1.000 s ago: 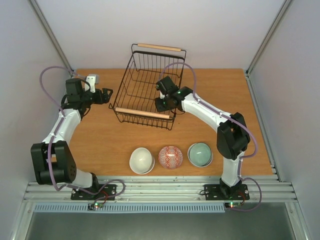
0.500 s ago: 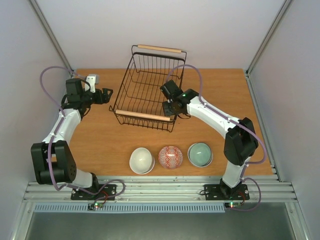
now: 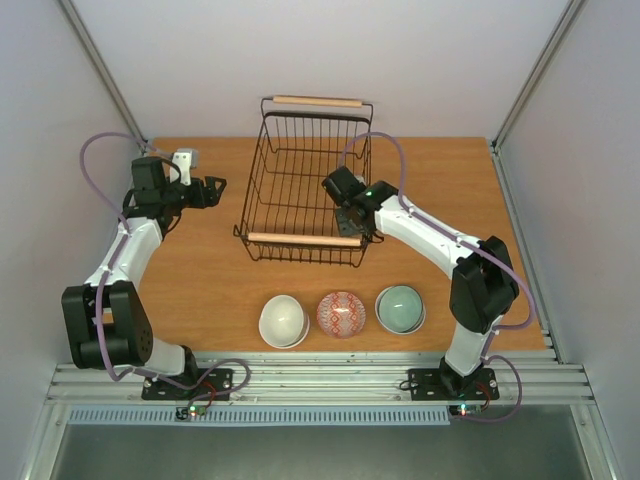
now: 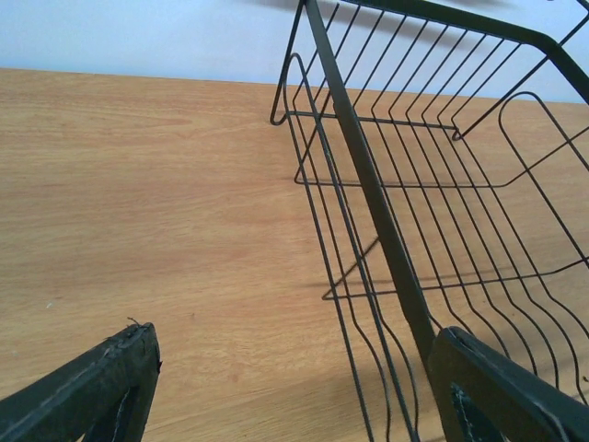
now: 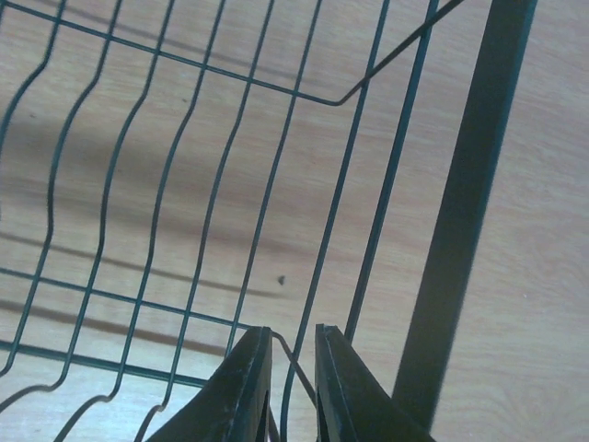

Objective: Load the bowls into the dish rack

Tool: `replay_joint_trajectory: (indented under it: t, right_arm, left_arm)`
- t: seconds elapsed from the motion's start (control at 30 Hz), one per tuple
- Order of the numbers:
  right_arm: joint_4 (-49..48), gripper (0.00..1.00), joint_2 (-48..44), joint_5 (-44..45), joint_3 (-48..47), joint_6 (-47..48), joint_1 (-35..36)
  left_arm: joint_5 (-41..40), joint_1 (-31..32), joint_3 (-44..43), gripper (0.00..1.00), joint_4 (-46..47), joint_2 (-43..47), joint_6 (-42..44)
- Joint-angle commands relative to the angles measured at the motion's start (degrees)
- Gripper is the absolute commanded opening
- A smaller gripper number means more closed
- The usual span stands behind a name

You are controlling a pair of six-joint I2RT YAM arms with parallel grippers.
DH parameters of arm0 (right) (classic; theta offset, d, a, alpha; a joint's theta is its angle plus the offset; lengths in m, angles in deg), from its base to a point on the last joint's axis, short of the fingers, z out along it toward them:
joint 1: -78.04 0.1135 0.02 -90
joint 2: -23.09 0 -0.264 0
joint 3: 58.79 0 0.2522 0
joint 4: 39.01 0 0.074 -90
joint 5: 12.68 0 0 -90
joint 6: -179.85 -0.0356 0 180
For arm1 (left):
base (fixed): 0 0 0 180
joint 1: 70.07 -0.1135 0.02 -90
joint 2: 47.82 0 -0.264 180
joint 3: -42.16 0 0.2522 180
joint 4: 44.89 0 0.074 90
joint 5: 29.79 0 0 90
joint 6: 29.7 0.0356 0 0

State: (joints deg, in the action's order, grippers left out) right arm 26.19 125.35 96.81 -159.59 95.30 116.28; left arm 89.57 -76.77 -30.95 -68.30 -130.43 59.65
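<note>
The black wire dish rack (image 3: 305, 239) with two wooden handles stands at the back middle of the table. My right gripper (image 3: 352, 222) is at the rack's near right corner, its jaws starting to open around a thin rack wire (image 5: 296, 364); the rack's dark frame bar (image 5: 460, 212) runs beside it. My left gripper (image 3: 215, 187) hovers open and empty just left of the rack (image 4: 368, 184). Three bowls sit in a row near the front edge: cream-white (image 3: 283, 320), red-patterned (image 3: 341, 313) and pale green (image 3: 400, 308). Nothing lies in the rack.
The wooden table (image 3: 200, 270) is walled by white panels at the back and both sides. A metal rail (image 3: 320, 380) runs along the near edge by the arm bases.
The rack has turned and shifted with my right gripper: its near end swung right, and it now sits squarer to the table. The left arm and the bowls have not moved.
</note>
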Motion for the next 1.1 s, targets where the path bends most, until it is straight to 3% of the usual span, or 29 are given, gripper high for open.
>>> replay_joint_trajectory:
  t: [0.0,0.3,0.47,0.57,0.63,0.73,0.77,0.93,1.07]
  right_arm:
    - [5.6,0.17,-1.3,3.8,3.0,-2.1,0.1]
    - [2.2,0.2,-3.4,2.7,3.1,0.3,0.2]
    - [-2.7,0.32,-6.9,4.0,0.7,4.5,0.2]
    - [-7.0,0.43,-9.6,5.4,-0.1,7.6,0.2]
    - [-8.2,0.57,-11.1,8.3,-0.7,8.3,0.3]
    - [-8.6,0.91,-13.1,12.3,-0.4,8.2,0.2]
    - [-8.7,0.97,-14.1,13.3,0.2,8.2,0.2]
    - [-8.5,0.98,-21.6,15.4,6.8,6.3,0.3]
    - [-1.5,0.96,-29.8,13.8,11.3,2.3,0.3]
  left_arm:
    - [1.0,0.1,0.5,0.8,2.5,0.3,0.0]
    - [1.3,0.1,0.6,0.8,2.8,-0.1,-0.4]
    - [1.2,0.1,0.7,0.8,3.0,0.2,-0.3]
    - [1.2,0.1,0.7,0.8,3.1,0.4,-0.3]
    - [1.1,0.1,0.8,0.8,3.1,0.4,-0.3]
    - [1.0,0.2,0.9,0.8,3.2,0.5,-0.2]
    - [1.0,0.1,0.9,0.8,3.2,0.6,-0.2]
    - [1.2,0.2,1.1,0.8,3.5,0.5,-0.4]
    - [1.5,0.2,1.0,0.8,3.4,0.5,-0.7]
